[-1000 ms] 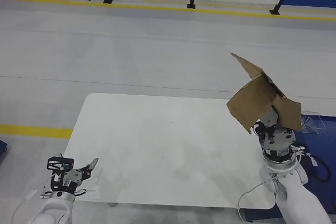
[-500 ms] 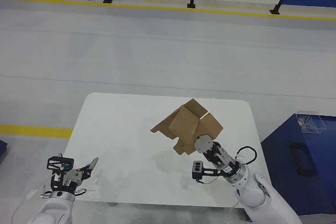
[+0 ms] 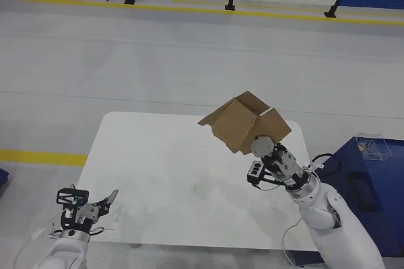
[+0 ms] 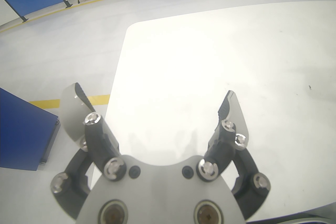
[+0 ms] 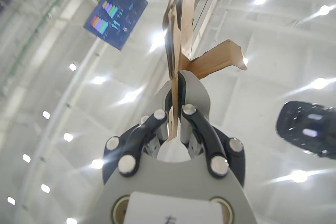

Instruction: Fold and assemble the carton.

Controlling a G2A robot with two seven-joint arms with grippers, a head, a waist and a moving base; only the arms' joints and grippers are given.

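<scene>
A flat brown cardboard carton [image 3: 246, 122] with loose flaps is held up in the air over the far right part of the white table [image 3: 161, 175]. My right gripper [image 3: 262, 146] is shut on its lower edge, and the right wrist view shows the carton [image 5: 181, 33] edge-on, rising from between the closed fingers [image 5: 193, 93] toward the ceiling. My left gripper [image 3: 108, 200] hovers at the table's near left corner, open, with nothing between its fingers [image 4: 231, 112].
A blue cabinet [image 3: 363, 202] with a clear plastic box [image 3: 372, 145] on it stands right of the table. Another blue block [image 4: 23, 135] sits on the floor off the table's left edge. Yellow floor lines run nearby.
The right arm swung the carton from beyond the table's right edge down over the middle, then lifted it back toward the far right. The left arm has kept still.
</scene>
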